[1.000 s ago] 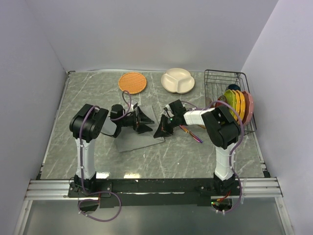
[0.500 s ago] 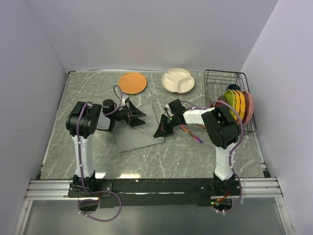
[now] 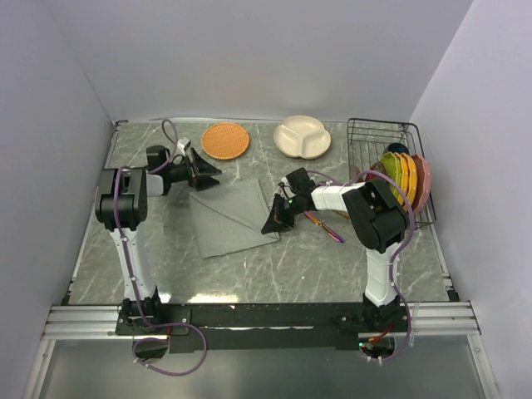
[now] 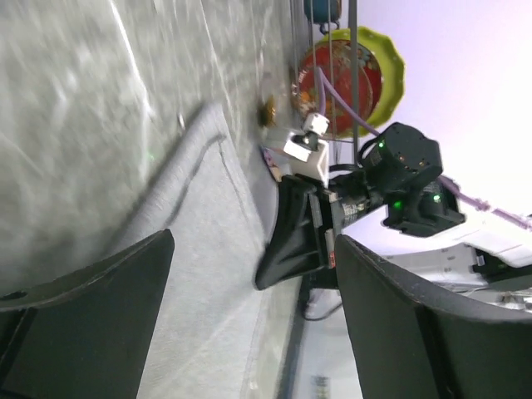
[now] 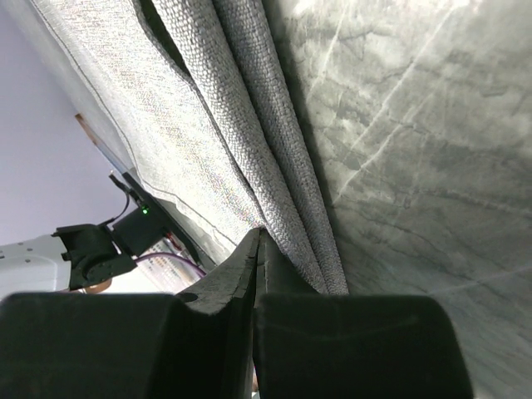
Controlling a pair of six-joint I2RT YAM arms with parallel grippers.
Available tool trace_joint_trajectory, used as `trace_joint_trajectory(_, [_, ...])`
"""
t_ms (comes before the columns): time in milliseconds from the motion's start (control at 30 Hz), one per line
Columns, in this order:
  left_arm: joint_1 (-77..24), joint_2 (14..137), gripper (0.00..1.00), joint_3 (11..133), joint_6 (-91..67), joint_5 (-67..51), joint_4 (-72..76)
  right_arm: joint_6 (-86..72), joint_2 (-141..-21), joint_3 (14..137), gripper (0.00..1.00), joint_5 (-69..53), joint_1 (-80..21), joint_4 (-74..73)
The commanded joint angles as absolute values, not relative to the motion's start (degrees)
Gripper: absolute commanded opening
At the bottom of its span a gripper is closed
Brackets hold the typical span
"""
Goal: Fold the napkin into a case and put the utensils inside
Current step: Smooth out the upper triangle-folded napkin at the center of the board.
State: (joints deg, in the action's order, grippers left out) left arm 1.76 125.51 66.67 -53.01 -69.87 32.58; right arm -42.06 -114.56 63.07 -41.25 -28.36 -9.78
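The grey napkin (image 3: pixel 229 218) lies folded on the table with a diagonal crease across it. My right gripper (image 3: pixel 273 223) is shut on its right edge. In the right wrist view the closed jaws (image 5: pixel 258 239) pinch the layered cloth (image 5: pixel 208 125). My left gripper (image 3: pixel 205 173) is open and empty, hovering just past the napkin's far left corner. In the left wrist view its fingers (image 4: pixel 91 278) stand wide apart over the cloth (image 4: pixel 199 274). The purple knife (image 3: pixel 327 226) lies right of the napkin, under the right arm. The gold spoon is mostly hidden.
The round orange woven mat (image 3: pixel 225 140) and a white divided plate (image 3: pixel 302 136) lie at the back. A wire rack (image 3: pixel 374 133) with several coloured plates (image 3: pixel 406 179) stands at the back right. Walls close in left and right.
My left gripper has pulled back from over the napkin to the far left, open and empty, uncovering the folded cloth. The right gripper has stayed shut on the napkin's right edge.
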Motion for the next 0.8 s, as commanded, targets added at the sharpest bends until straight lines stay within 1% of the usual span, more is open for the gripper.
trace_joint_trajectory(0, [3.2,120.7,0.84,70.7,-38.9,-74.3,15.8,-38.8,-116.0,64.9,0.0,-35.2,-28.0,-13.1])
trace_joint_trajectory(133, [3.5,116.0,0.81,68.2,-31.2,-75.4,7.3,-38.3,-114.2,66.0,0.0,-38.7,-28.2,-12.3])
trace_joint_trajectory(267, [3.4,113.3,0.8,63.0,-32.6,-75.5,9.7,-38.1,-111.6,66.8,0.0,-41.2,-28.7,-10.5])
trace_joint_trajectory(400, [3.5,115.7,0.77,62.8,-30.5,-73.7,9.1,-36.9,-110.5,68.3,0.0,-42.0,-28.9,-10.6])
trace_joint_trajectory(567, [4.6,120.6,0.76,64.8,-32.6,-70.8,12.6,-34.5,-110.7,69.3,0.01,-40.6,-29.1,-13.1])
trace_joint_trajectory(667, [5.0,123.7,0.75,66.2,-32.3,-69.0,12.0,-33.1,-112.1,69.4,0.01,-39.1,-29.0,-14.4])
trace_joint_trajectory(767, [5.2,123.8,0.75,66.5,-31.0,-68.7,9.7,-31.4,-114.2,70.5,0.01,-37.4,-28.7,-16.2])
